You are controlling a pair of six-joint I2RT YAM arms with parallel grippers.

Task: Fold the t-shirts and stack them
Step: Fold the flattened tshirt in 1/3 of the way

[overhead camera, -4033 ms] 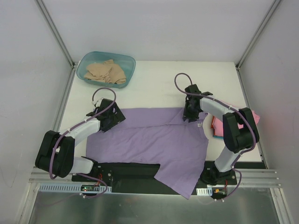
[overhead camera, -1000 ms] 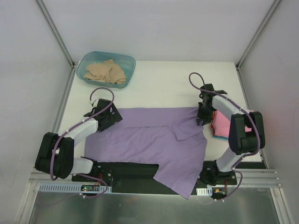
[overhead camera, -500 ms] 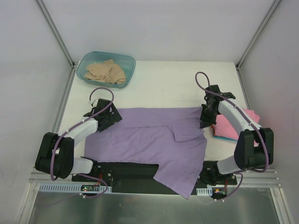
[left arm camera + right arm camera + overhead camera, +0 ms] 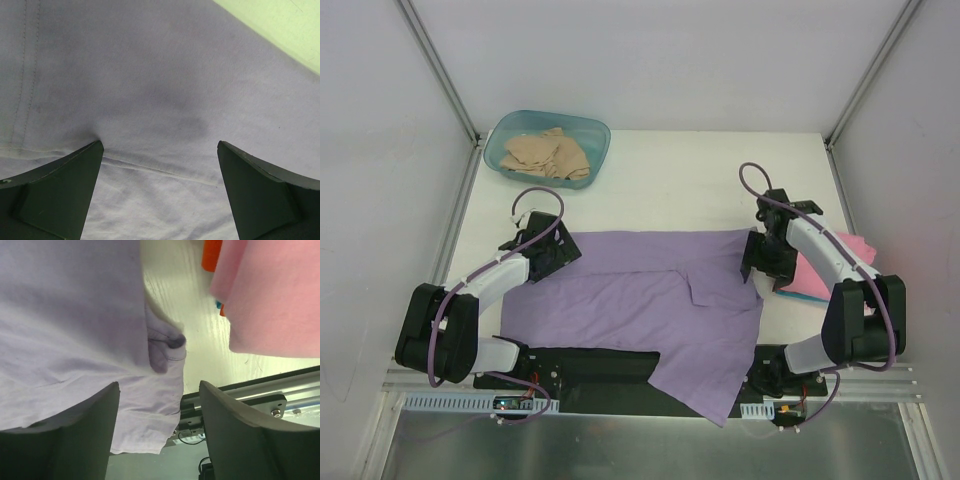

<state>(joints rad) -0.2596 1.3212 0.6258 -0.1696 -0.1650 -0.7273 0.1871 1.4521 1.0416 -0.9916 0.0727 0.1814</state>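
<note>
The lavender t-shirt [image 4: 640, 300] lies spread flat across the table, with one corner hanging over the front edge. My left gripper [image 4: 548, 255] is open at the shirt's far left corner. In the left wrist view the gripper [image 4: 159, 145] has a small fold of the lavender cloth [image 4: 150, 75] between its spread fingers. My right gripper [image 4: 760, 270] is open over the shirt's right edge. In the right wrist view it [image 4: 160, 385] holds nothing above the lavender hem [image 4: 75, 315]. The pink t-shirt [image 4: 825, 272] lies folded at the right, also in the right wrist view [image 4: 270, 295]. The tan t-shirt [image 4: 546, 153] lies crumpled in the tub.
The teal tub [image 4: 595, 135] stands at the far left corner. Something orange [image 4: 212, 252] shows under the pink shirt. The metal rail [image 4: 245, 399] runs along the table's front edge. White walls close in on both sides.
My right gripper has moved to the right, from near the shirt's far right corner out to its right edge. That corner now lies flat. The left arm has hardly moved.
</note>
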